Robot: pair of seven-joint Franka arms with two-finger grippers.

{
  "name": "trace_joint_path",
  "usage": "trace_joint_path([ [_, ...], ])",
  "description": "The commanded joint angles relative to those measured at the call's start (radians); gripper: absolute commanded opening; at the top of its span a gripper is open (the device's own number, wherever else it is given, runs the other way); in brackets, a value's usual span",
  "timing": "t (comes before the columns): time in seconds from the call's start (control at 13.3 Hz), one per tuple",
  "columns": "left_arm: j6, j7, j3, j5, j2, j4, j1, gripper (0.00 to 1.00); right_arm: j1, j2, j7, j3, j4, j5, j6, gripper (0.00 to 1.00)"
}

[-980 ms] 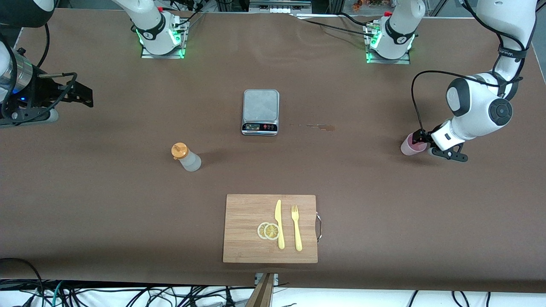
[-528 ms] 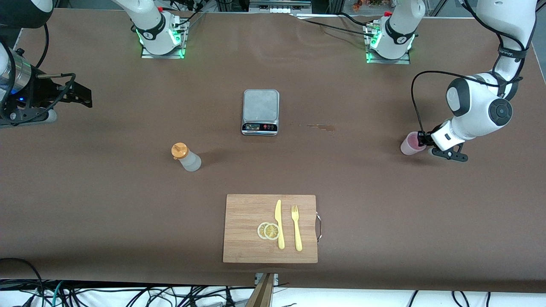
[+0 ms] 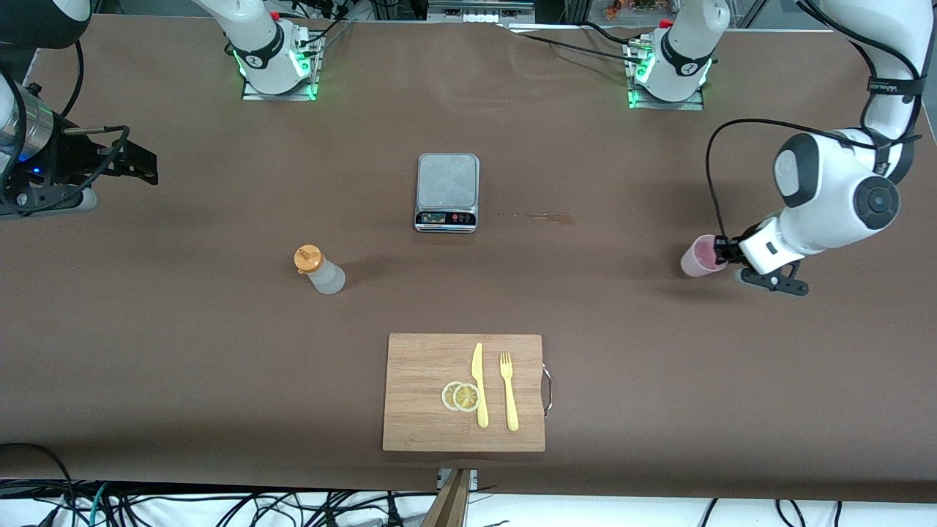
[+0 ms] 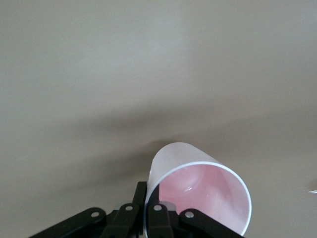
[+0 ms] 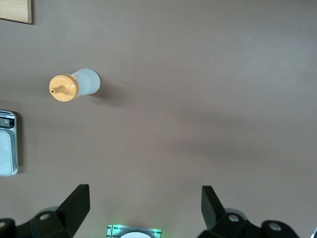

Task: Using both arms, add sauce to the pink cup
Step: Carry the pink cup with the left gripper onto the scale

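The pink cup (image 3: 699, 258) is near the left arm's end of the table. My left gripper (image 3: 721, 252) is shut on its rim, one finger inside and one outside. In the left wrist view the cup (image 4: 198, 193) is tilted, its mouth open toward the camera, pinched in the gripper (image 4: 151, 201). The sauce bottle (image 3: 319, 270) with its orange cap stands on the table toward the right arm's end. It also shows in the right wrist view (image 5: 74, 85). My right gripper (image 3: 146, 167) is open and empty, held over the table's edge at the right arm's end (image 5: 143, 196).
A kitchen scale (image 3: 447, 192) sits mid-table, farther from the front camera than the bottle. A wooden cutting board (image 3: 417, 410) near the front edge carries a yellow knife (image 3: 479, 384), a fork (image 3: 508, 390) and lemon slices (image 3: 460, 396). A small stain (image 3: 545, 217) lies beside the scale.
My left gripper with the pink cup has shifted a little toward the front camera and the table's middle. The right arm has hardly moved.
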Motion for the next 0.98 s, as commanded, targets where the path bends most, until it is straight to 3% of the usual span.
trace_joint_path([
  [0.0, -0.007, -0.232, -0.028, -0.037, 0.011, 0.021, -0.198, 0.0, -0.005, -0.006, 0.01, 0.003, -0.001, 0.0, 0.004, 1.0],
  [0.3, -0.006, -0.569, -0.138, -0.045, 0.085, 0.133, -0.356, 0.0, -0.007, -0.006, 0.009, 0.003, -0.001, 0.0, 0.01, 1.0],
  [0.75, 0.0, -0.762, -0.15, -0.089, 0.188, 0.257, -0.602, 0.0, -0.007, -0.004, 0.009, 0.003, 0.001, 0.0, 0.013, 1.0],
  [0.9, 0.065, -0.833, -0.15, -0.106, 0.217, 0.263, -0.66, 0.0, -0.007, -0.004, 0.009, 0.003, 0.001, 0.0, 0.015, 1.0],
])
